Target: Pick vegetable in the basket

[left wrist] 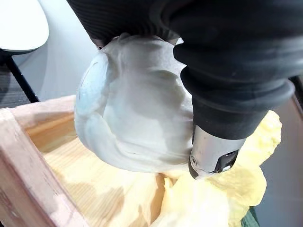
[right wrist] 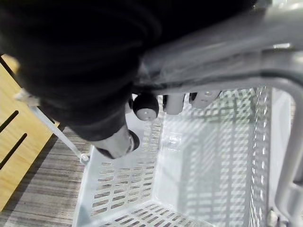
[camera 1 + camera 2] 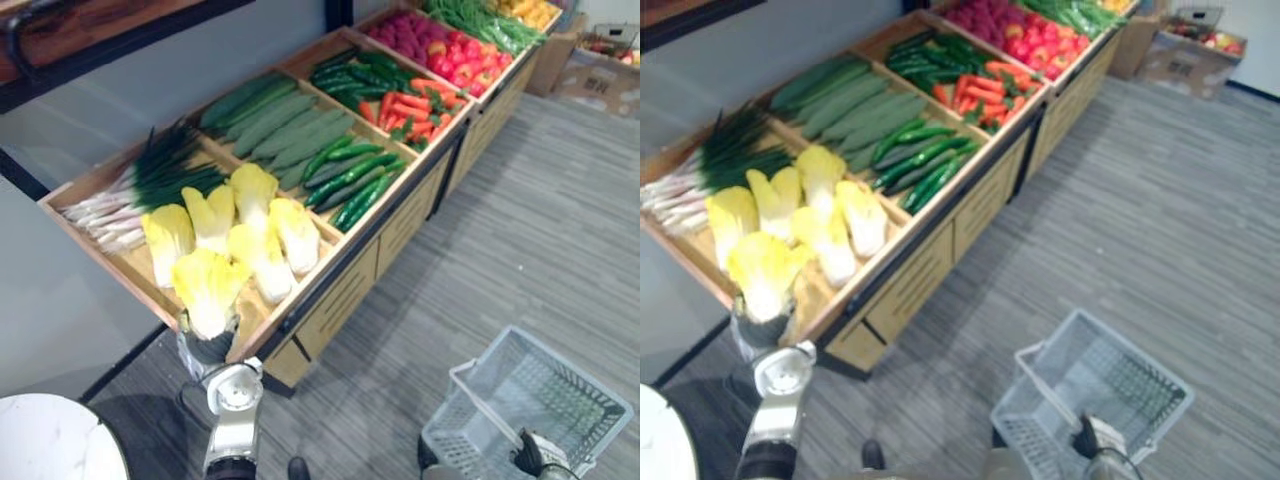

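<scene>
A yellow-leaved cabbage [image 3: 207, 290] lies at the near corner of the wooden crate [image 3: 262, 322]. My left hand [image 3: 204, 352] is shut round its white stem end [image 1: 137, 118], with the thumb [image 1: 213, 158] pressed against the side. Its yellow leaves [image 1: 227, 189] point away over the crate floor. Low on the right, a grey plastic basket [image 3: 590, 400] hangs just above the floor with nothing in it. My right hand [image 3: 531, 455] is shut on its handle [image 2: 213, 61], the fingers [image 2: 144, 106] curled under the bar.
Several more cabbages [image 3: 250, 225] fill the same crate, with spring onions [image 3: 150, 180] behind them. Cucumbers [image 3: 280, 125], green peppers [image 3: 350, 180], carrots [image 3: 410, 105] and red fruit [image 3: 455, 60] follow along the stand. A round white table [image 3: 55, 440] stands at lower left. Striped floor [image 3: 540, 240] lies right of the stand.
</scene>
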